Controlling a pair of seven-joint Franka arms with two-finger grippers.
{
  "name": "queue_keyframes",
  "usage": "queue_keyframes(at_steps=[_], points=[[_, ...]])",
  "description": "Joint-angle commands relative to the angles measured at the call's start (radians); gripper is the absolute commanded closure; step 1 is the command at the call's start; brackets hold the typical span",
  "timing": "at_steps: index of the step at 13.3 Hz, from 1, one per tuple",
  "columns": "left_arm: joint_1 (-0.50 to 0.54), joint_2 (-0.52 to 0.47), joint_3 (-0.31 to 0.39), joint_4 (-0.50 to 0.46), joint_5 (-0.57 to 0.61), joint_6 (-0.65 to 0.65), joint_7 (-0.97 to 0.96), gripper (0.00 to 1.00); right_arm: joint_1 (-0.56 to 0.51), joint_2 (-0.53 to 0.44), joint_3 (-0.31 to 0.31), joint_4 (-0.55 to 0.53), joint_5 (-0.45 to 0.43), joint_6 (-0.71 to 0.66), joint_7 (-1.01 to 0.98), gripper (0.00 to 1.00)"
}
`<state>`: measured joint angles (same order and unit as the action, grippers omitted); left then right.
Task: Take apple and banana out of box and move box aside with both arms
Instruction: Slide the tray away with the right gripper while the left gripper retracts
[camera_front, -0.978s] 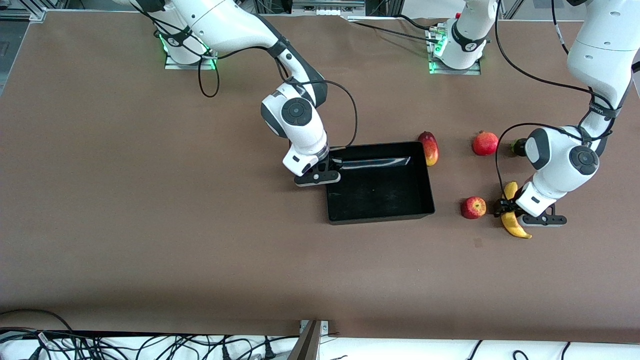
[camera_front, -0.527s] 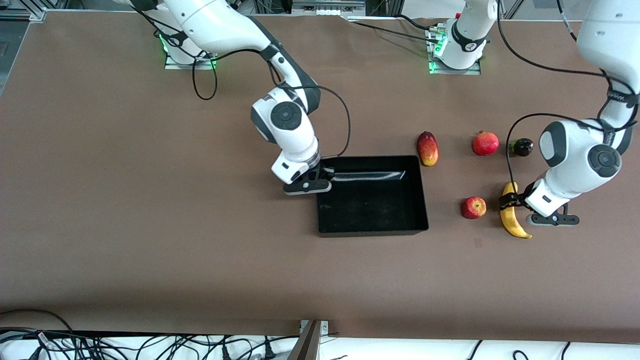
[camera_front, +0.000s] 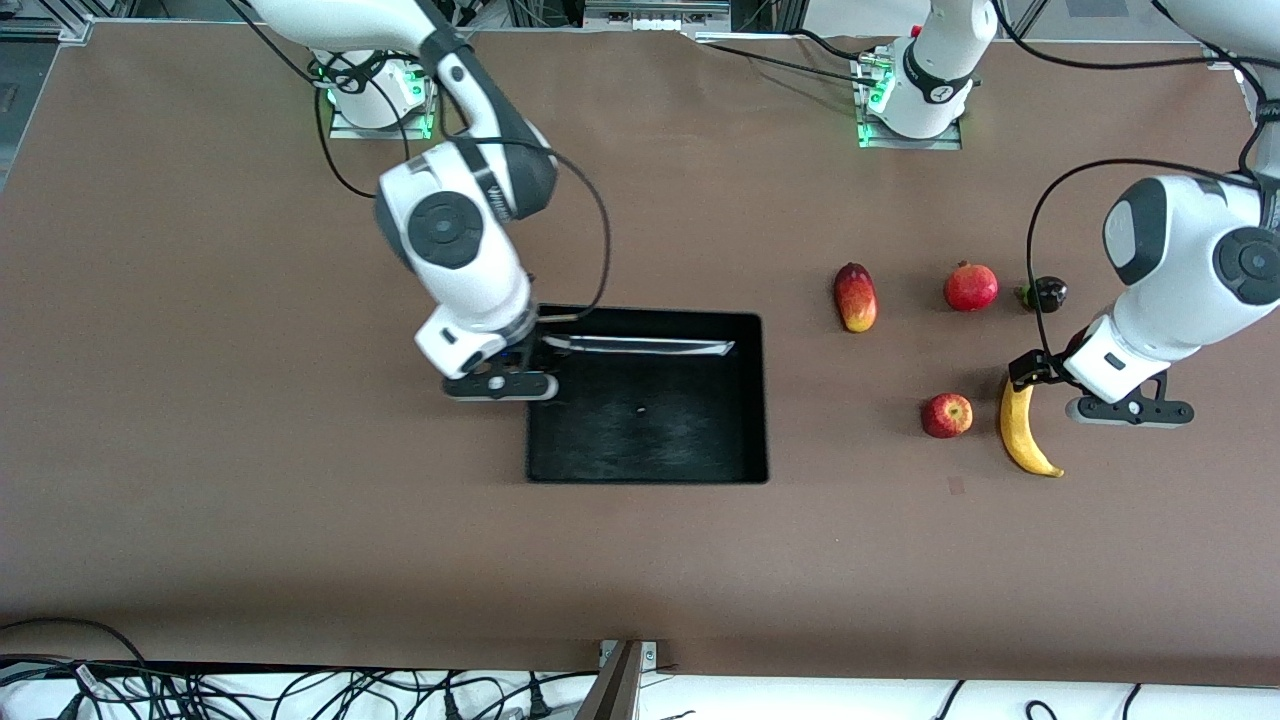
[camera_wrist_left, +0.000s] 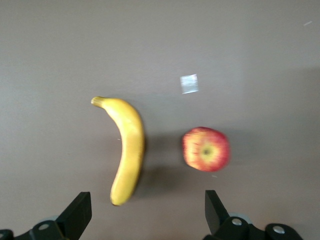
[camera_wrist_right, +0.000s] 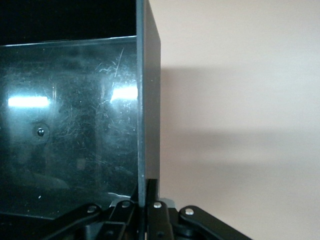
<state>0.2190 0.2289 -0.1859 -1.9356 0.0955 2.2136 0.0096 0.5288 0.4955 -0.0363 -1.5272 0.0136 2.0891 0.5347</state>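
Observation:
The black tray (camera_front: 680, 430) hangs in the air over the table's middle. My right gripper (camera_front: 538, 348) is shut on the tray's wall at the end toward the right arm; the right wrist view shows the thin wall (camera_wrist_right: 148, 100) pinched in my right gripper (camera_wrist_right: 148, 192). The yellow banana (camera_front: 1022, 432) and the red apple (camera_front: 946, 415) lie side by side on the table toward the left arm's end. My left gripper (camera_front: 1030, 370) hangs open and empty over the banana's end. The left wrist view shows the banana (camera_wrist_left: 127, 150) and apple (camera_wrist_left: 206, 149) below my left gripper (camera_wrist_left: 147, 215).
A red-yellow mango (camera_front: 855, 297), a red pomegranate (camera_front: 970, 287) and a small dark fruit (camera_front: 1045, 293) lie in a row farther from the front camera than the apple. A small pale patch (camera_wrist_left: 189, 83) marks the table near the apple.
My right gripper has lifted the tray and carried it toward the right arm's end of the table. My left gripper has risen off the banana, which stays on the table.

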Motion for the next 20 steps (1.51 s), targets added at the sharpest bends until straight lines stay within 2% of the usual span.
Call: queue_keyframes(at_steps=[1, 4, 5, 8, 10, 12, 16, 17, 18, 20], points=[[-0.05, -0.104, 0.032, -0.017, -0.057, -0.086, -0.007, 0.0, -0.094, -0.101, -0.02, -0.124, 0.045, 0.011, -0.096, 1.0], [-0.079, -0.178, 0.04, -0.004, -0.057, -0.181, -0.002, 0.0, -0.232, -0.194, -0.028, -0.276, 0.115, 0.017, -0.39, 1.0], [-0.086, -0.18, 0.051, 0.041, -0.057, -0.243, 0.0, 0.0, -0.266, -0.231, -0.048, -0.341, 0.127, 0.037, -0.451, 1.0], [-0.145, -0.18, 0.114, 0.16, -0.06, -0.418, 0.019, 0.0, -0.28, -0.281, -0.18, -0.462, 0.129, 0.104, -0.614, 1.0], [-0.185, -0.178, 0.161, 0.213, -0.088, -0.472, 0.041, 0.0, -0.28, -0.307, -0.247, -0.601, 0.129, 0.259, -0.697, 1.0], [-0.217, -0.172, 0.194, 0.245, -0.105, -0.503, 0.042, 0.0, -0.28, -0.333, -0.264, -0.713, 0.131, 0.388, -0.74, 1.0], [-0.242, -0.171, 0.223, 0.257, -0.105, -0.506, 0.044, 0.0, -0.28, -0.33, -0.266, -0.763, 0.155, 0.448, -0.742, 1.0], [-0.254, -0.171, 0.235, 0.259, -0.105, -0.506, 0.05, 0.0, -0.28, -0.333, -0.266, -0.763, 0.155, 0.441, -0.737, 0.69], [-0.262, -0.172, 0.249, 0.259, -0.105, -0.508, 0.056, 0.0, -0.28, -0.334, -0.277, -0.761, 0.155, 0.431, -0.728, 0.04], [-0.271, -0.172, 0.249, 0.26, -0.112, -0.512, 0.061, 0.0, -0.28, -0.353, -0.287, -0.749, 0.155, 0.367, -0.725, 0.0]])
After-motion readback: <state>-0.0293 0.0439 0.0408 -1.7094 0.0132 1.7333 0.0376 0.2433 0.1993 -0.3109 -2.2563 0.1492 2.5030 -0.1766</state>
